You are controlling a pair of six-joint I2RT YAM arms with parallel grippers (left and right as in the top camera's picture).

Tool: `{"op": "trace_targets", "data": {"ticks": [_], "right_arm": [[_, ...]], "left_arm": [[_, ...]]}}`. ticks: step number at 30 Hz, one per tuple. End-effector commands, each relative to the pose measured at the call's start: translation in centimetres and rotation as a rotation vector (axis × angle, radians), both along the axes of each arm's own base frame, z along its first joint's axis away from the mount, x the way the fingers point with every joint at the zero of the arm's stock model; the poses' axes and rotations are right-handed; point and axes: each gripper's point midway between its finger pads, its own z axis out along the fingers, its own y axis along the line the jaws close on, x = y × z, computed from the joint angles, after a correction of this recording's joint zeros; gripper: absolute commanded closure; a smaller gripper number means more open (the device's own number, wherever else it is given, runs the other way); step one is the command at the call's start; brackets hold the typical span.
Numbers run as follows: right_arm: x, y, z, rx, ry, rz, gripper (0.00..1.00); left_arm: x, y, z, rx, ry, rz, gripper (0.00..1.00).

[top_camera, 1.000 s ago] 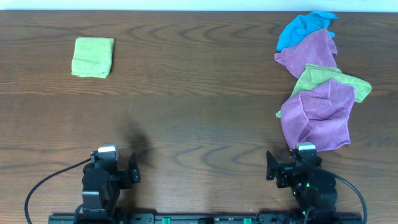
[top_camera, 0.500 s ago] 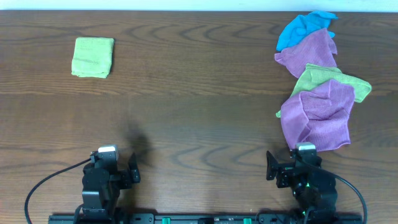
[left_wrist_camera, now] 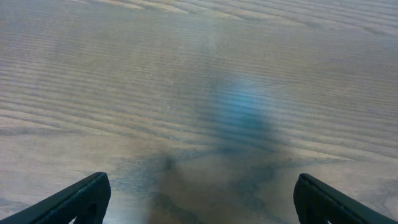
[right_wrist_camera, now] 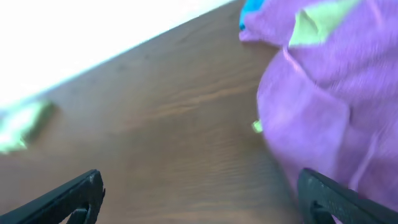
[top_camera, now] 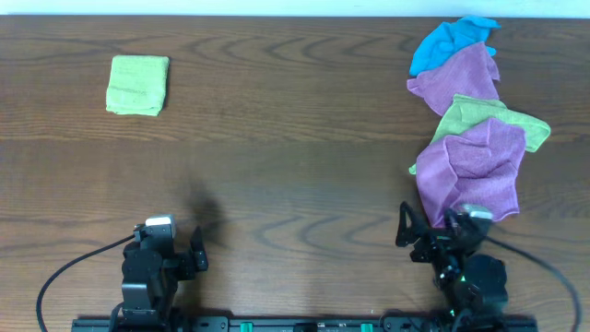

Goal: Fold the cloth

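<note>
Purple cloth (top_camera: 470, 171), crumpled, just ahead-right of right tool (right_wrist_camera: 200, 196), jaws spread; left tool (left_wrist_camera: 199, 202) likewise spread. Risk: overlapping green cloth (top_camera: 489, 118) snags and lifts along.

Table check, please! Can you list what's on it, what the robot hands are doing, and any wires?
Surface: brown wood-grain table.
Job's things: near purple cloth, crumpled, unfolded, just ahead of the right gripper.
Clutter: far purple cloth, lime-green cloth and blue cloth piled behind it; folded green cloth far left.
Grippers: left gripper open, empty; right gripper open, empty.
Cables: black cable looping from each arm.
Surroundings: white strip beyond the far edge.
</note>
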Motion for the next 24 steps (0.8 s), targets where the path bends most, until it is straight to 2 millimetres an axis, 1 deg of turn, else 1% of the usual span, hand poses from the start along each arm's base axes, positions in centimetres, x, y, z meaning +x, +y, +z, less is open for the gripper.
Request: {"op": "trace_targets", "data": {"ticks": [1, 3, 6, 9, 11, 15, 19, 24], "right_arm": [[0.3, -1.2, 0.5, 0.258, 0.01, -0.159, 0.01], [0.6, -2.6, 1.3, 0.248, -0.038, -0.234, 0.01], [0.6, -4.7, 1.9, 0.25, -0.078, -0.361, 0.01], [0.9, -5.3, 1.5, 0.15, -0.063, -0.368, 0.01], [1.3, -5.5, 0.7, 0.084, -0.025, -0.365, 0.01], [2.4, -6.4, -1.4, 0.045, 0.073, -0.406, 0.01], [4.2, -6.8, -3.4, 0.029, 0.16, -0.406, 0.01], [6.5, -7.1, -5.5, -0.09, 0.322, -0.351, 0.01]], "left_arm": [[-0.2, 0.1, -0.7, 0.016, 0.019, -0.001, 0.05], [-0.2, 0.1, -0.7, 0.016, 0.019, -0.001, 0.05], [-0.2, 0.1, -0.7, 0.016, 0.019, -0.001, 0.04], [-0.2, 0.1, -0.7, 0.016, 0.019, -0.001, 0.05], [-0.2, 0.1, -0.7, 0.016, 0.019, -0.001, 0.05], [-0.2, 0.1, -0.7, 0.016, 0.019, -0.001, 0.05], [-0.2, 0.1, -0.7, 0.016, 0.019, -0.001, 0.05], [-0.2, 0.1, -0.7, 0.016, 0.019, -0.001, 0.05]]}}
